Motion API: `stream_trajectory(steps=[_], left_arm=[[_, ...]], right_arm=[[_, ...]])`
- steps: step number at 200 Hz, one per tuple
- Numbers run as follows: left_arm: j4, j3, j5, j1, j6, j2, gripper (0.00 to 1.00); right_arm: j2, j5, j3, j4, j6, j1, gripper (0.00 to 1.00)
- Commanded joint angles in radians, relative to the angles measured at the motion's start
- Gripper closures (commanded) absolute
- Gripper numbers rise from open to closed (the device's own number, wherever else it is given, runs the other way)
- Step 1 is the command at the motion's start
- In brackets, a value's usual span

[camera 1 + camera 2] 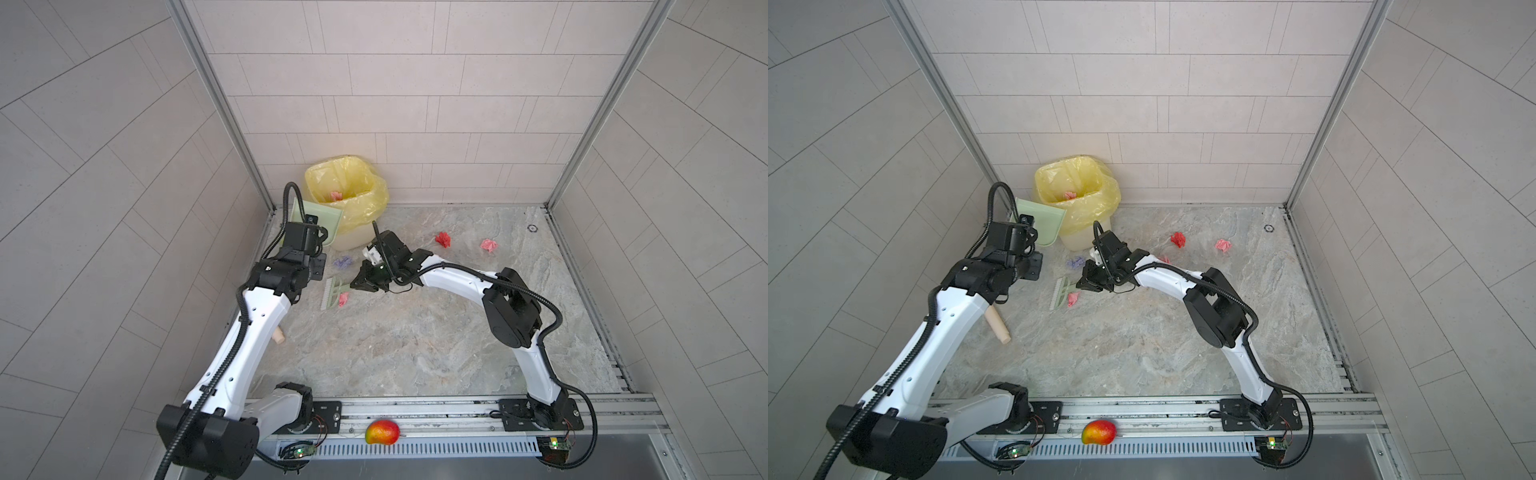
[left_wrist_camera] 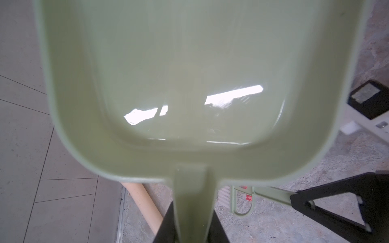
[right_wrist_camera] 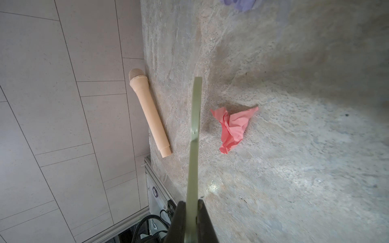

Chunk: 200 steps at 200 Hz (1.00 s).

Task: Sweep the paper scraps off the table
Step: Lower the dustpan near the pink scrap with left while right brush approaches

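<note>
Pink scrap (image 3: 233, 128) lies on table (image 1: 415, 340), just beside brush (image 1: 332, 293) head. R gripper (image 3: 191, 221) is clamped on the brush handle and L gripper (image 2: 192, 227) on the dustpan (image 2: 189, 84) handle, pan up beside bin (image 1: 345, 183). Risk: w/ no pan down, a stroke prob. flicks the light wad away.

table (image 1: 415, 332) bears paper scraps (image 1: 443, 239) (bin (image 1: 353, 240) too)

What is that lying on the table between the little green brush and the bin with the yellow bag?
One crumpled lavender paper scrap lies between brush and bin; both top views show it.
</note>
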Motion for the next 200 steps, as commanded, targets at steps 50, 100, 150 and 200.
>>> stream_trajectory(steps=[50, 100, 150, 200], left_arm=[[-0.005, -0.037, 0.078, 0.005, -0.042, 0.017, 1.0], [-0.006, -0.045, 0.176, 0.002, -0.049, 0.043, 1.0], [-0.009, -0.077, 0.231, -0.025, -0.065, 0.055, 1.0], [-0.041, -0.092, 0.31, -0.194, -0.096, 0.152, 1.0]], right_arm=[[-0.126, 0.022, -0.16, -0.026, 0.006, -0.053, 1.0], [-0.327, 0.05, -0.412, -0.09, -0.028, -0.124, 1.0], [-0.596, 0.078, -0.68, -0.306, -0.149, -0.267, 1.0], [-0.794, 0.143, -0.643, -0.631, -0.325, -0.417, 1.0]])
